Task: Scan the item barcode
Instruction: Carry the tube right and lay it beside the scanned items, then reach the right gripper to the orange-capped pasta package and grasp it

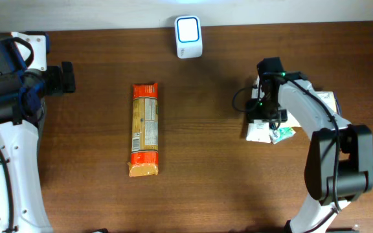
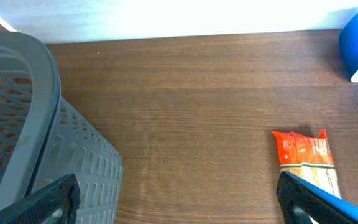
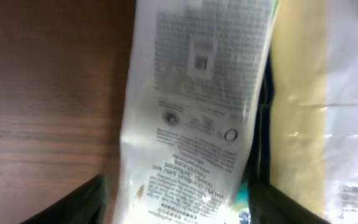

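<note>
The right gripper (image 1: pixel 264 119) hangs low over a white packet (image 3: pixel 191 112) at the right side of the bench (image 1: pixel 206 188). Its jaws are spread wide, 1 on each flank of the packet. Whether the pads touch the film I cannot tell, but nothing looks clamped. This packet, seemingly the item in hand, lies printed face up beside a few other packets (image 1: pixel 285 134), touching or overlapping them. The scanner (image 1: pixel 188 37) stands well apart at the far edge. An orange packet (image 1: pixel 144 138) lies alone mid-bench. The left gripper (image 1: pixel 68 77) hovers wide and empty at the left, near a grey basket (image 2: pixel 17 68). The main risk is the crowding: if the jaws close here, they could pinch a neighbour's edge too and drag 2 packets up together. The film looks thin and slack, so a shallow bite could let it slide out or fold on the way across. The print is too blurred to locate the barcode, so the wrong face may be shown to the scanner.
</note>
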You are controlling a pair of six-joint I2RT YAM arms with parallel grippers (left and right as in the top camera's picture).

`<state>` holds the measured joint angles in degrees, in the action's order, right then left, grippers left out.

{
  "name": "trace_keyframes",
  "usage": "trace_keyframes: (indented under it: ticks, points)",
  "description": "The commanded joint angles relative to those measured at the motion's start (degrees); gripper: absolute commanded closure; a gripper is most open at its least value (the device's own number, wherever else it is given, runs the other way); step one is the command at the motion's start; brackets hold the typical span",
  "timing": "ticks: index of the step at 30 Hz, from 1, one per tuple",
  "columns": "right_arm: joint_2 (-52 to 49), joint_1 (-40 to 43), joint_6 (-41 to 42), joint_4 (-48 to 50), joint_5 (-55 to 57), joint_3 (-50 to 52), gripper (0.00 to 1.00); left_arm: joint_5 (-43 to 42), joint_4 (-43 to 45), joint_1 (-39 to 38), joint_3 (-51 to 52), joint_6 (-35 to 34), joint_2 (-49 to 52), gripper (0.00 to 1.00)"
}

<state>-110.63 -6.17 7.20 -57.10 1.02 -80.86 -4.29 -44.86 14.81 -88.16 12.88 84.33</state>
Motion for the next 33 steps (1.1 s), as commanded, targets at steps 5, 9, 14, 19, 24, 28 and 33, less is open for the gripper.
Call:
trace_keyframes:
  ticks: [5, 9, 14, 19, 24, 28, 33]
  points:
    - [1.2, -1.0, -1.2, -9.0, -20.9, -22.3, 0.10, -0.4, 0.1, 0.4, -0.2, 0.9, -0.1, 0.01]
    - [-1.3, -8.9, 0.5, -1.2, -27.8, -19.4, 0.09, -0.4, 0.1, 0.4, -0.2, 0.9, -0.1, 0.01]
    - [-10.6, -22.0, 9.8, 11.7, -27.8, -19.3, 0.09, -0.4, 0.1, 0.4, -0.2, 0.9, -0.1, 0.01]
    - [-18.3, -30.4, 14.3, 20.9, -27.3, -19.3, 0.09, -0.4, 0.1, 0.4, -0.2, 0.9, -0.1, 0.01]
    - [-21.6, -31.4, 15.9, 22.2, -24.5, -19.3, 0.10, -0.4, 0.1, 0.4, -0.2, 0.9, -0.1, 0.01]
    - [-23.6, -31.8, 16.1, 25.4, -24.6, -19.3, 0.11, -0.4, 0.1, 0.4, -0.2, 0.9, -0.1, 0.01]
    - [-27.6, -33.3, 20.3, 28.9, -24.3, -19.3, 0.28, -0.4, 0.1, 0.4, -0.2, 0.9, -0.1, 0.01]
